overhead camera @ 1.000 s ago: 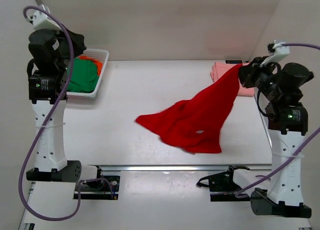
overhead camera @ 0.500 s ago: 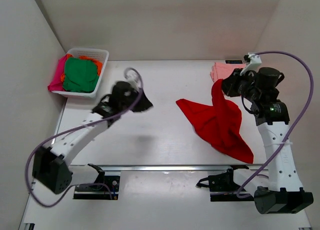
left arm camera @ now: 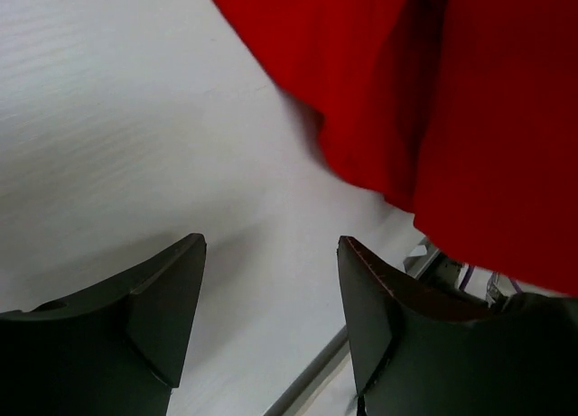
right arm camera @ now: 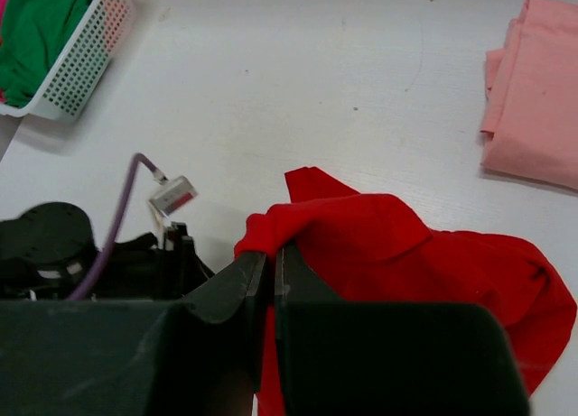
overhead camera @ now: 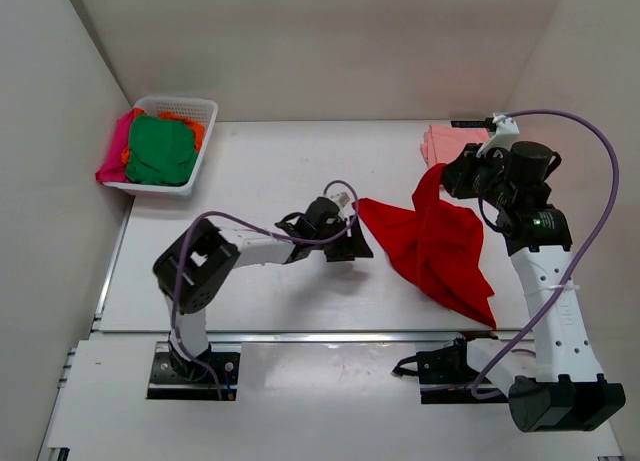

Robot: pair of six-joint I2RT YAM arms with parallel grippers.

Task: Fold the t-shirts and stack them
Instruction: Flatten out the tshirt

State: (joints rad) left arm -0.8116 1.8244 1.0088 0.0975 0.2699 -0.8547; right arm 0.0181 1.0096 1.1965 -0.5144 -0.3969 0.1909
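Observation:
A bright red t-shirt (overhead camera: 435,241) lies crumpled right of the table's middle, one edge lifted. My right gripper (right arm camera: 271,252) is shut on that raised fold of the red t-shirt (right arm camera: 415,254) and holds it above the table. My left gripper (overhead camera: 352,243) reaches low across the middle and stands open just left of the shirt's left corner; bare table lies between its fingers (left arm camera: 172,299), and red cloth (left arm camera: 433,100) fills the upper right of the view beyond them. A folded salmon-pink t-shirt (overhead camera: 445,141) rests at the back right. Green (overhead camera: 158,149), orange and magenta shirts fill the basket.
A white lattice basket (overhead camera: 190,111) stands at the back left corner, against the left wall. A metal rail (overhead camera: 330,334) runs along the table's near edge, with both arm bases below it. Walls close the back and sides.
My left arm swung down from beside the basket to the table's middle and its gripper opened. My right gripper lowered the held fold of the red t-shirt, moving slightly left.

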